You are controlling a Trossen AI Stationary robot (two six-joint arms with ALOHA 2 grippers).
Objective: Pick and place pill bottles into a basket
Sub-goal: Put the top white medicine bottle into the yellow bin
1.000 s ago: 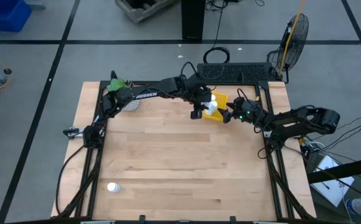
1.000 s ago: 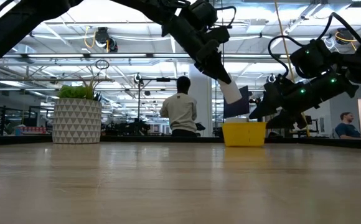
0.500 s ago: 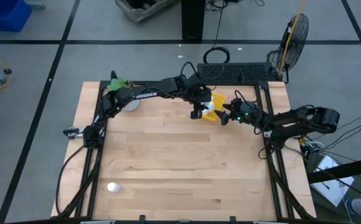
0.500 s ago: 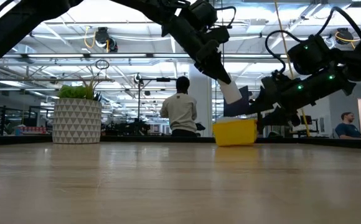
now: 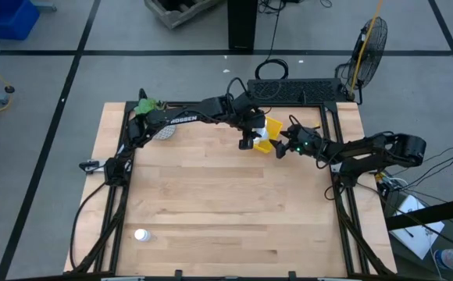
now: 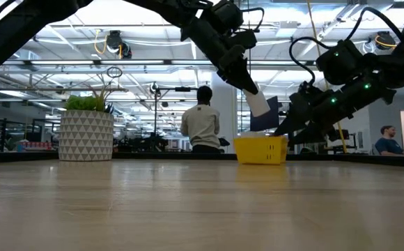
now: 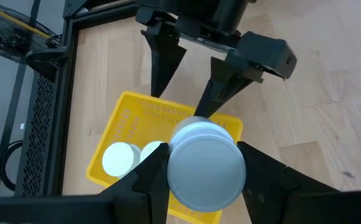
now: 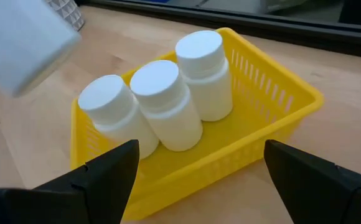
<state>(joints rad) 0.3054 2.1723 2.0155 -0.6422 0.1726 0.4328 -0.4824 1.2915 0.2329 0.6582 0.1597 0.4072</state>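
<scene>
— Wooden tabletop (image 5: 226, 195) all round, butcher-block planks inside a dark frame. What sits nearest the front edge?

— One lone pill bottle (image 5: 140, 234), at about seven o'clock from the table's middle, well apart from everything else.

— And past the middle?

— Towards one o'clock stands the yellow basket (image 5: 274, 127). In the right wrist view it holds three white bottles (image 8: 168, 102) upright, close together along one side. Both grippers meet at it.

— How is the right gripper (image 5: 283, 146)?

— Its fingers (image 8: 99, 177) are spread wide, both at the basket's near side, low by the table. Whether they press the wall I cannot tell.

— The left gripper (image 5: 251, 134)?

— It hangs over the basket, clamped on a white pill bottle (image 7: 204, 163) seen end-on between its fingers (image 7: 146, 177); in the low view that bottle is tilted, just above the basket rim.

— Farther back?

— At eleven o'clock, the white patterned plant pot (image 6: 86, 136) with green leaves. Beyond the table, a standing person (image 6: 201, 125) facing away, and another person (image 6: 389, 141) at the far right.
</scene>
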